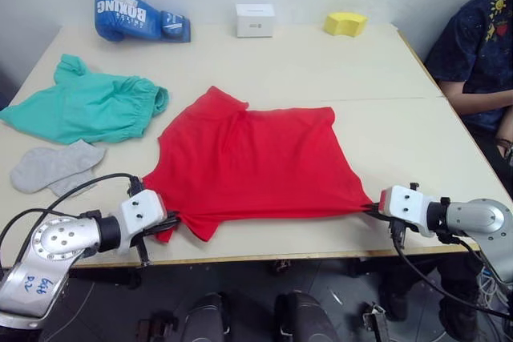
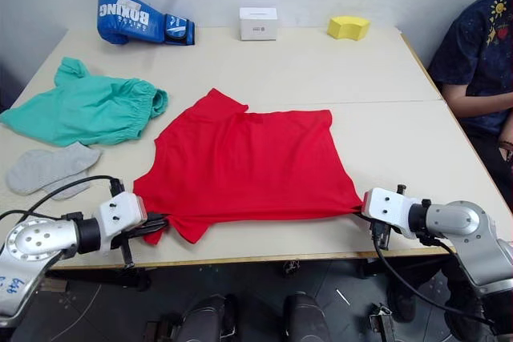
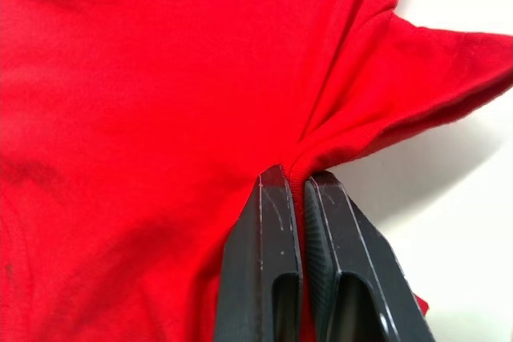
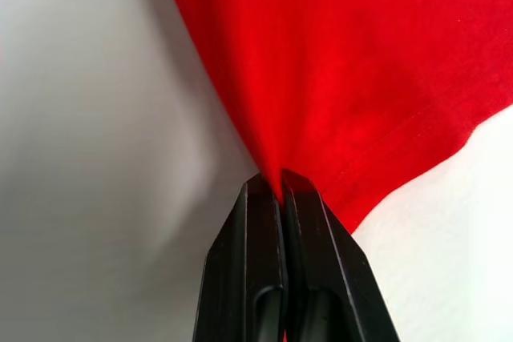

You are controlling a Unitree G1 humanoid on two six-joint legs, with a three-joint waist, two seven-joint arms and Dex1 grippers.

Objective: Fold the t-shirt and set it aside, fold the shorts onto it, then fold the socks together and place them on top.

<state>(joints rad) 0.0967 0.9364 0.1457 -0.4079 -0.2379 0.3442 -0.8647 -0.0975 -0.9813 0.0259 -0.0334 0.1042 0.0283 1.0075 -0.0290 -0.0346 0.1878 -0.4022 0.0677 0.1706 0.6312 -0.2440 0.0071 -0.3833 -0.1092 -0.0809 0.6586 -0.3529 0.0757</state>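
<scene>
Clamped on the shirt at both near corners: left hand pinching the fabric by the near sleeve, right hand pinching the hem corner, fingers pressed tight together with red cloth caught between. Both forearms held low and roughly level at the near edge of the counter, pointing inward toward each other, white wrist housings just off the cloth. Stretched taut between the two hands, the near edge of the shirt; lying flat on the counter beyond them, the rest of it, one sleeve pointing away toward the far side. Beyond and outward of the left hand, grey socks lying flat, apart from the shirt; farther still, teal shorts crumpled, waistband near the shirt's far sleeve. Along the far edge, well apart from both hands: blue boxing glove, white box, yellow block. Seated past the right hand, at the counter's side, a person in a dark patterned shirt.
</scene>
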